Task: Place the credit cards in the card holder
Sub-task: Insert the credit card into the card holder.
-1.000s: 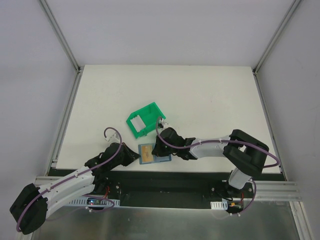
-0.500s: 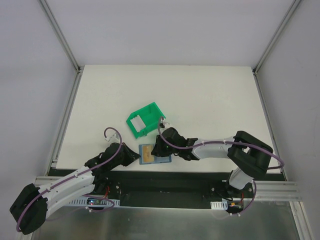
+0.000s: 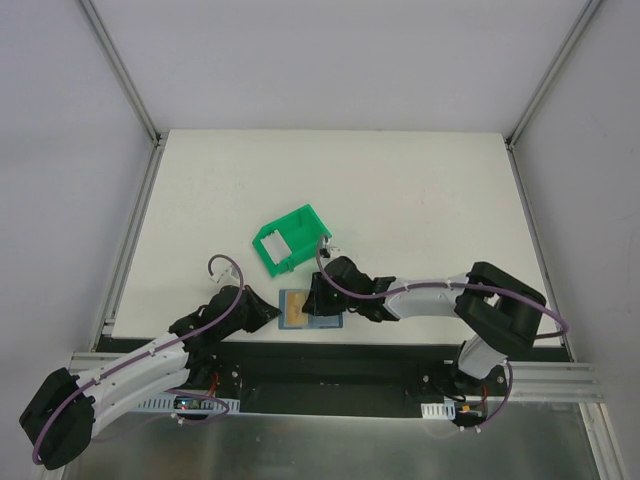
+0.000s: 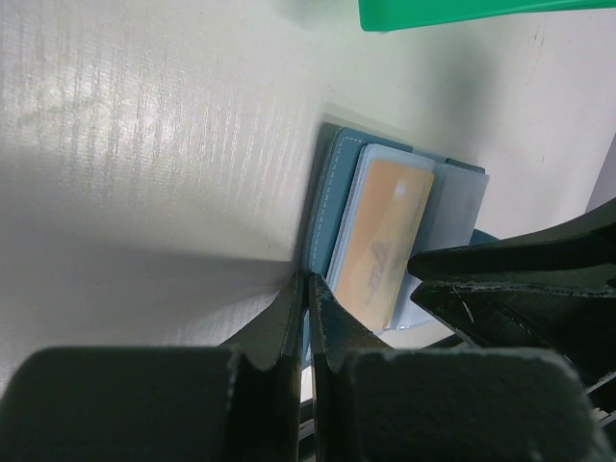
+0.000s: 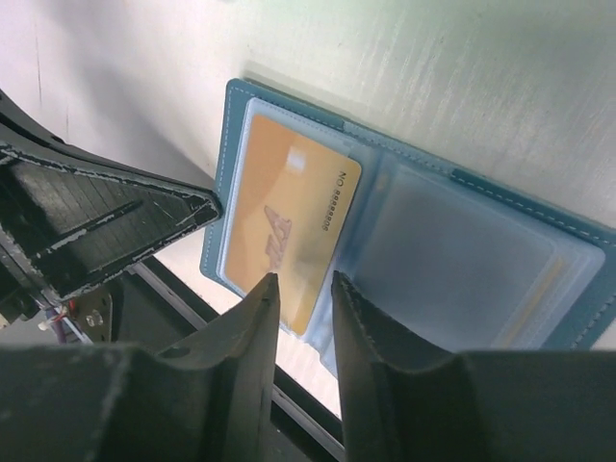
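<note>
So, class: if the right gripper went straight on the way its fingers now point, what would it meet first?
Probably the tan-gold card lying in the open card holder. The right gripper has its tips framing the card's near edge, though depth is unclear.

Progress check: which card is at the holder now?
The tan-gold card, lying on the open teal card holder; the pale grey card sits apart in the green bin.

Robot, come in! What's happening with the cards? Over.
Left gripper: jaws pinched on edge of card holder. Right gripper: jaws slightly apart over tan card, which lies in the open holder. Green bin behind, not in the way.
</note>
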Robot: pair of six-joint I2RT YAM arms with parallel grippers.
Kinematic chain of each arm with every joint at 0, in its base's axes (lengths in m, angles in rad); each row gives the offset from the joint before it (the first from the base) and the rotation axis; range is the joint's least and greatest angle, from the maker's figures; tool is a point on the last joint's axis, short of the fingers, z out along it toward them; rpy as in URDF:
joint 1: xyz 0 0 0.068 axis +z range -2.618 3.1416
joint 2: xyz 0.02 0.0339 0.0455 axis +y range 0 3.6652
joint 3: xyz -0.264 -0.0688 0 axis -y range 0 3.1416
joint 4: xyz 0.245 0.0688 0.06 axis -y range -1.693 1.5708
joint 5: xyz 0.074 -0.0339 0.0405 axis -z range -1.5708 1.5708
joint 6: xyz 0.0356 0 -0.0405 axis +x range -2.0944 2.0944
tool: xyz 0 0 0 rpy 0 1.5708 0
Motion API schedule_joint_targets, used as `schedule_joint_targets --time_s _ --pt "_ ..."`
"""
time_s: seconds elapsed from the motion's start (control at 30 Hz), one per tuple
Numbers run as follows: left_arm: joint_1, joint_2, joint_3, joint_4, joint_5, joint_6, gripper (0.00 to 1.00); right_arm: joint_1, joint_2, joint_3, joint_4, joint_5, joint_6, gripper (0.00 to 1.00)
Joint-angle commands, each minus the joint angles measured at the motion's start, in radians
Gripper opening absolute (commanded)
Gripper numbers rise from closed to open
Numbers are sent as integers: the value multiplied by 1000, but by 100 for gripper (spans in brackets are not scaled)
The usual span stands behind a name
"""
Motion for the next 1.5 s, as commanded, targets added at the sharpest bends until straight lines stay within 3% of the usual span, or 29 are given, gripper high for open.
schedule_joint_targets --time_s 0.0,0.1,0.27,0.43,0.53,0.8,1.07,1.17,1.37,1.47 --pt "-8 -5 -120 9 9 11 0 7 -101 38 -60 91 -76 35" --pt "-6 -4 -117 9 6 14 0 7 -194 16 -77 139 -127 42" --pt "-8 1 -103 9 15 26 0 6 -323 -14 -201 240 -147 46" --pt "-8 -4 -85 8 27 34 0 4 -440 -62 -388 398 -112 64" --pt "-8 -1 -77 8 24 34 0 1 -429 -41 -477 406 -101 66" --pt "-8 10 -71 8 31 41 0 4 -300 21 -477 363 -99 67" --pt "-8 -1 -76 8 29 40 0 17 -236 56 -473 369 -101 59" --pt "-8 4 -73 8 31 41 0 20 -234 56 -482 378 -101 49" --pt "-6 10 -68 5 29 45 0 18 -237 56 -496 395 -105 18" --pt "-8 7 -70 6 29 43 0 18 -247 56 -503 400 -105 14"
